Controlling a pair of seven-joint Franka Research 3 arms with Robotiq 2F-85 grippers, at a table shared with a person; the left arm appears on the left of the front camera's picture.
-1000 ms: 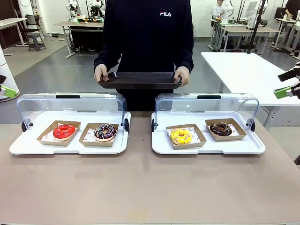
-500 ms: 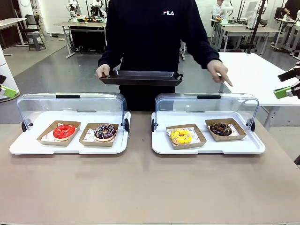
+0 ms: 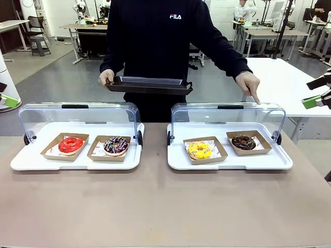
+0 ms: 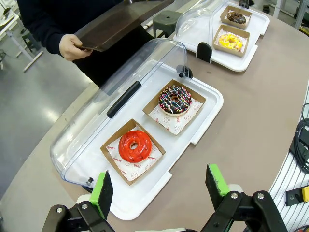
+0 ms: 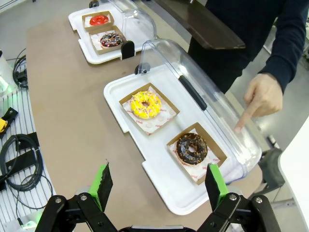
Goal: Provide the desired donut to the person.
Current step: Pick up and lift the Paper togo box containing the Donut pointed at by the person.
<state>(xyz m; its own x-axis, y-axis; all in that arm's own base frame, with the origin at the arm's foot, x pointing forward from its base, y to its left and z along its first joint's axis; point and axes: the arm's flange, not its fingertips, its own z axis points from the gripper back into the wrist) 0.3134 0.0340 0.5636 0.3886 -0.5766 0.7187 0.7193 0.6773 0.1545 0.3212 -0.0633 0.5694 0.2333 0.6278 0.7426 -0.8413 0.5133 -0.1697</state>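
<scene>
The person (image 3: 155,41) in a black FILA sweatshirt stands at the far side and holds a dark tray (image 3: 149,85) in one hand. Their other hand (image 3: 250,84) points a finger down over the right case, above the dark chocolate donut (image 3: 243,141) (image 5: 191,147). A yellow donut (image 3: 200,150) (image 5: 146,104) lies beside it. The left case holds a red donut (image 3: 70,144) (image 4: 135,145) and a chocolate sprinkled donut (image 3: 116,145) (image 4: 175,99). My left gripper (image 4: 159,186) hangs open high at the table's left end by the left case. My right gripper (image 5: 158,183) is open too, hovering near the right case.
Both white display trays (image 3: 230,164) (image 3: 31,160) have clear lids (image 3: 227,116) (image 3: 77,116) swung up at the back. Each donut sits in its own brown paper tray. The brown tabletop (image 3: 165,206) stretches in front of the cases. Cables (image 5: 19,159) lie off the table's edge.
The person has taken one hand off the dark tray and stretched it out to point over the right case. The tray has shifted slightly left. Neither gripper has moved.
</scene>
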